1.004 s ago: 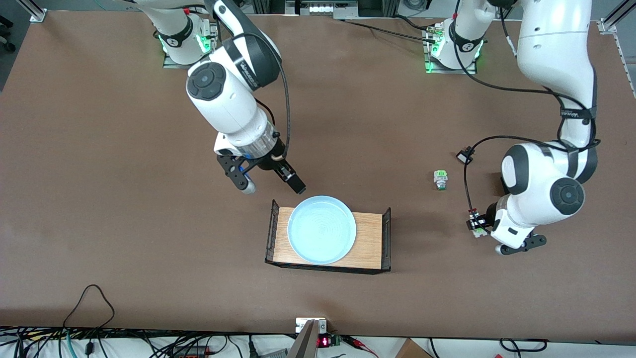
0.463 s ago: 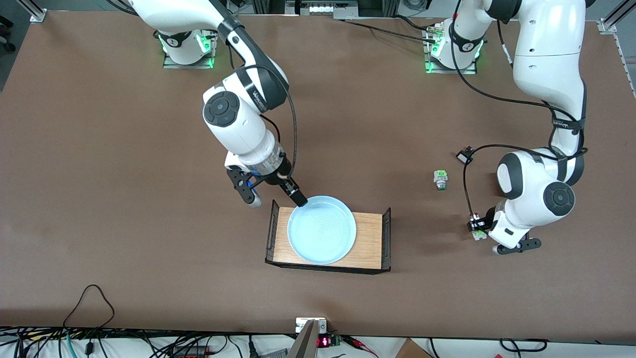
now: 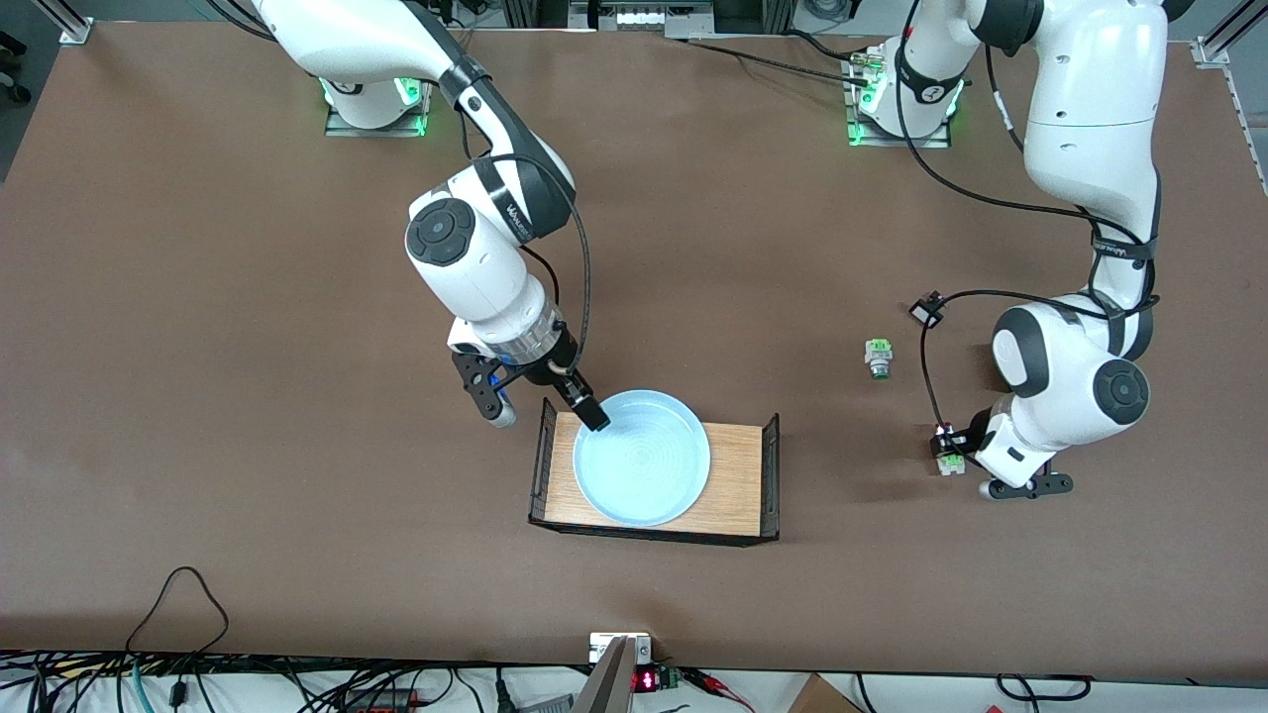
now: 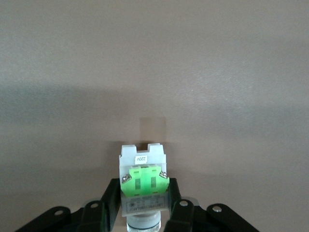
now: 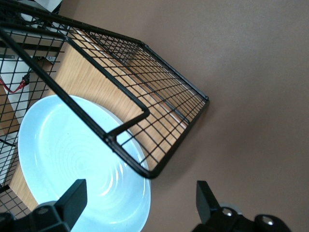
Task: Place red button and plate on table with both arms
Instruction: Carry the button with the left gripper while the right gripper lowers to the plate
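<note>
The pale blue plate [image 3: 642, 458] [image 5: 72, 159] lies on a small wooden tray [image 3: 738, 465] in the middle of the table [image 3: 248, 396]. My right gripper [image 3: 582, 399] [image 5: 140, 191] hangs open at the plate's rim nearest the right arm. One finger [image 5: 72, 195] is over the plate, the other over bare table beside the tray's mesh end [image 5: 159, 101]. My left gripper [image 3: 953, 448] [image 4: 144, 193] is low over the table at the left arm's end, shut on the red button [image 3: 948, 458] [image 4: 143, 176]. Its green block and white body show; a speck of red shows in the front view.
A green-capped switch [image 3: 878, 356] lies on the table between the tray and the left arm. A small black-and-white part [image 3: 926, 312] lies a little farther from the front camera. The tray has black mesh walls at both ends.
The right gripper has swung in and down from above the table to the plate's rim. The left arm has settled slightly lower, still holding the button.
</note>
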Robot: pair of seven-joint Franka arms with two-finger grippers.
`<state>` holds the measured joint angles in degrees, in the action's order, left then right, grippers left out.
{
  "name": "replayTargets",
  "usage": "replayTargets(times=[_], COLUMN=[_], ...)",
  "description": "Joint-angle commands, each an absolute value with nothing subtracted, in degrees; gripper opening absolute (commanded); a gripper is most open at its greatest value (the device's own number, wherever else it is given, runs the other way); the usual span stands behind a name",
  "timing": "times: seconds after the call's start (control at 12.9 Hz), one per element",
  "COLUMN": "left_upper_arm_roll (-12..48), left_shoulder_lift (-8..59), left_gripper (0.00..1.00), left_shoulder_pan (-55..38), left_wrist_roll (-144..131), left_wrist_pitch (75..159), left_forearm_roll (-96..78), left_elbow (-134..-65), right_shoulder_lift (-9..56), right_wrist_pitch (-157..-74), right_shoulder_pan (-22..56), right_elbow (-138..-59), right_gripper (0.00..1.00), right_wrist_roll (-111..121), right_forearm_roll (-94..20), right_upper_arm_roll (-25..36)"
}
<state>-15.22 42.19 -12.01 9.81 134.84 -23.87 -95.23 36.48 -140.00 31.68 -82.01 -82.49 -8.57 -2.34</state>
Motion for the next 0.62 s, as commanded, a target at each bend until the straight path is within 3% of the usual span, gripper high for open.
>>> replayTargets(times=[0.0,0.15,0.39,0.54], left_upper_arm_roll=[-14.9,-14.9,-15.2,-15.6], left_shoulder_lift=[41.7,41.7,40.4,37.5], left_gripper=[0.05,0.19,0.69,0.86], left_shoulder_pan=[-10.7,-10.5,-10.8,-11.5], left_wrist_roll=[17.9,20.5,20.7,20.1], left_wrist_pitch=[135.4,135.3,132.9,131.0], left_forearm_roll=[-28.2,-28.7,-28.6,-27.8], left_elbow=[-96.6,-96.9,-96.1,-96.1], right_shoulder_lift=[38.1,38.7,39.0,39.5], right_wrist_pitch=[-141.1,-141.5,-141.8,-143.3], right_shoulder_pan=[32.3,32.5,33.1,33.5], right_elbow=[-80.4,-80.4,-80.4,-80.4], right_gripper=[1.0,1.0,0.97,0.93], right_wrist_roll=[-83.0,-83.1,-83.1,-83.0], right_forearm_roll=[-9.1,-9.1,-9.1,-9.1], right_upper_arm_roll=[-1.8,-1.8,-1.9,-1.9])
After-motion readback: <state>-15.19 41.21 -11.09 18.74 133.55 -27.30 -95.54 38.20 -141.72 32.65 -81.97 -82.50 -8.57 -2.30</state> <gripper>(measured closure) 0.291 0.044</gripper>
